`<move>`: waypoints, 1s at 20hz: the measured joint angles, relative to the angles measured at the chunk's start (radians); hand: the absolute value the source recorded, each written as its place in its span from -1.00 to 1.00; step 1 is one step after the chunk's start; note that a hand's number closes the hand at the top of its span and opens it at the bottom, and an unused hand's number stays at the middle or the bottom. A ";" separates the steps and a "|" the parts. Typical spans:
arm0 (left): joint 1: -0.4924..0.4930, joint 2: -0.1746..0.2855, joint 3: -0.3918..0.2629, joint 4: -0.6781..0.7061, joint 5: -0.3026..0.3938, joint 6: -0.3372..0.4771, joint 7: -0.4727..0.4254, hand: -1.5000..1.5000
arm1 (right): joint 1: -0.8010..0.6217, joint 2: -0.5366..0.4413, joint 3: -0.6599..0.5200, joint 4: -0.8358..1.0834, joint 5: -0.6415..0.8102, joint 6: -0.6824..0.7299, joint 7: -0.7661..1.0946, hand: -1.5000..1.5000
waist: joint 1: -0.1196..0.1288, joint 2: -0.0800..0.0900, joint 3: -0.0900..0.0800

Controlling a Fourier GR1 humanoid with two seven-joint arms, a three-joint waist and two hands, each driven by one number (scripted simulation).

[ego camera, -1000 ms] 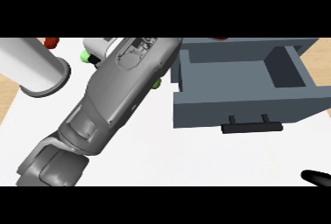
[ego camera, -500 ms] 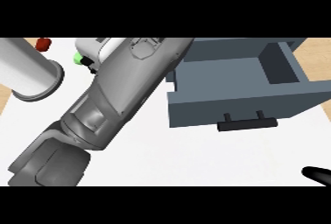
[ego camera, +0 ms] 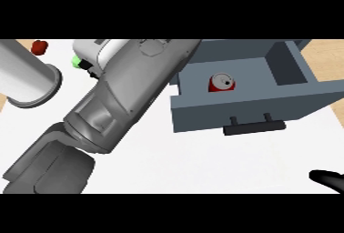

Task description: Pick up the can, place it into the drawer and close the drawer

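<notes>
My left forearm [ego camera: 114, 104] has barely moved, and the can [ego camera: 222, 83] is now inside the drawer. I can't tell the right hand's [ego camera: 329, 179] state, and the left hand is out of sight.

You see a red can [ego camera: 222, 83] with a silver top. The drawer [ego camera: 255, 107] is slate blue and its handle [ego camera: 254, 128] black. The tabletop [ego camera: 201, 159] is plain white. The forearm [ego camera: 121, 100] is grey, the right hand [ego camera: 329, 179] black. The cylinder [ego camera: 27, 77] is pale grey, and the small object [ego camera: 39, 47] is red.
</notes>
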 measured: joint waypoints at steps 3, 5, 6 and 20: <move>-0.009 0.000 -0.010 0.018 0.016 0.024 -0.011 -1.00 | -0.022 -0.027 0.004 0.008 0.021 0.012 -0.008 -1.00 | -0.005 0.003 0.000; -0.002 0.000 -0.009 0.022 0.030 0.027 -0.034 -1.00 | -0.029 -0.038 0.010 0.020 0.045 0.018 -0.027 -1.00 | 0.000 0.003 0.000; 0.000 0.000 -0.011 0.025 0.037 0.034 -0.040 -1.00 | -0.033 -0.044 0.020 0.020 0.059 0.023 -0.034 -1.00 | -0.002 0.003 0.000; -0.028 0.000 0.024 0.034 0.142 0.051 -0.094 -1.00 | -0.154 -0.163 0.201 0.171 0.451 0.044 -0.189 -1.00 | 0.030 0.005 -0.001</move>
